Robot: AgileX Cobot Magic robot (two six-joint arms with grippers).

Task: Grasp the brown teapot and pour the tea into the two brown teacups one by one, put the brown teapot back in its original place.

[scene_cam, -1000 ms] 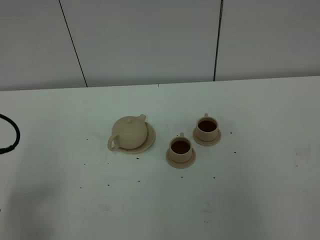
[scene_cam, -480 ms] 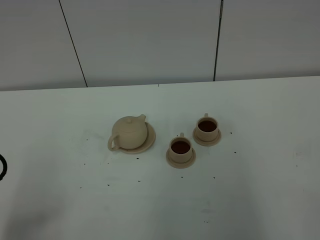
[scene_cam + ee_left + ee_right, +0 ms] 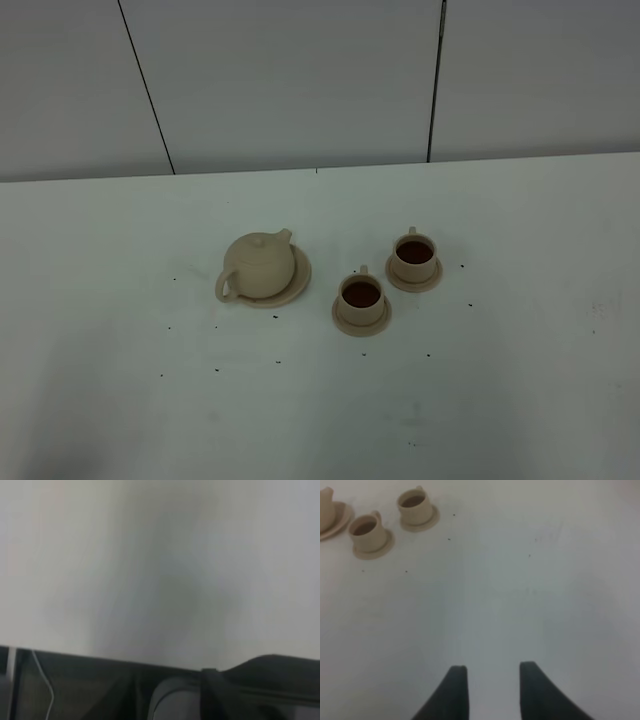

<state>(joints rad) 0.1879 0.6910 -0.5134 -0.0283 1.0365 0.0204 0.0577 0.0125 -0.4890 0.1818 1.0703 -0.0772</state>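
The brown teapot (image 3: 259, 266) stands upright on its wide saucer (image 3: 301, 283), the original place, left of centre on the white table. To its right are the two brown teacups (image 3: 361, 296) (image 3: 413, 254), each on a small saucer and holding dark tea. In the right wrist view the teacups (image 3: 367, 530) (image 3: 414, 505) and an edge of the teapot (image 3: 324, 505) show far off. My right gripper (image 3: 492, 669) hovers over bare table, its dark fingers apart with nothing between them. Neither arm appears in the exterior high view. The left wrist view is blurred and shows dark fingers at the bottom edge.
Small dark specks (image 3: 216, 369) dot the white table (image 3: 500, 380) around the tea set. A grey panelled wall (image 3: 300, 80) rises behind the table's far edge. In the left wrist view, a dark edge with cables (image 3: 45, 690) lies beside pale table surface.
A dark cable loop at the left edge of the exterior high view slid down and left and has gone out of sight. The teapot and cups have not moved.
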